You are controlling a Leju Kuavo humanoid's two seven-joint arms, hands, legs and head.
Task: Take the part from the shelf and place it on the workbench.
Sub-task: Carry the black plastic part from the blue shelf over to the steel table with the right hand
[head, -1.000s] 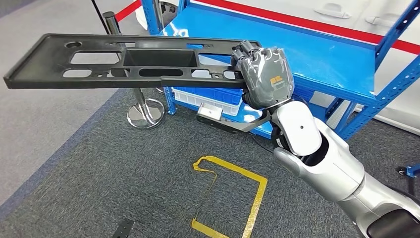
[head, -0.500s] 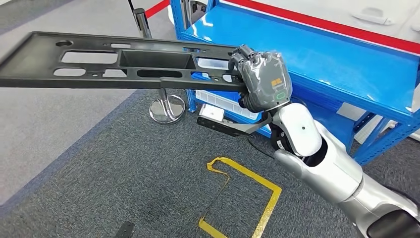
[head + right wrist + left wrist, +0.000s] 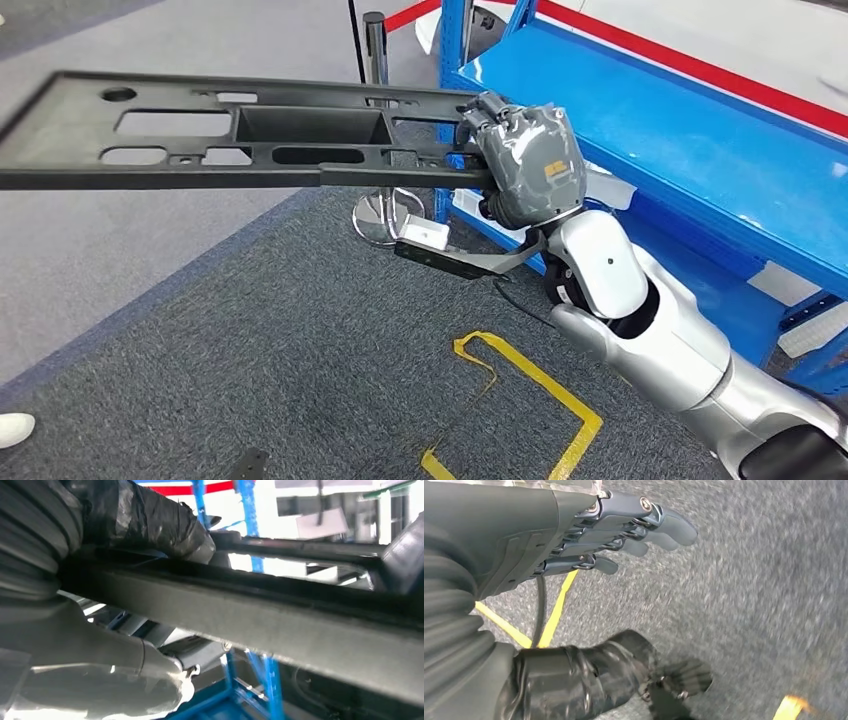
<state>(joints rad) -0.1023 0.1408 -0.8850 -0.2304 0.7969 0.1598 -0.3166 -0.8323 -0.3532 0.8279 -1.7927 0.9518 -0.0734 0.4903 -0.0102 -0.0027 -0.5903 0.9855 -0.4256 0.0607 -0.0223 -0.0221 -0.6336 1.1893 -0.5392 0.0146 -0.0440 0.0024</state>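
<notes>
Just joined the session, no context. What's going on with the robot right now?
The right hand grips one end of a long black plastic part and holds it out level in the air, over grey carpet with yellow floor tape. The blue shelf is beside it on the right. The left hand hangs over the floor, fingers apart, holding nothing. The part isn't on any workbench yet.

Head view high, looking down at carpet; left wrist close above same carpet; right wrist faces shelf.

part's far end cut off at left edge of head view
</notes>
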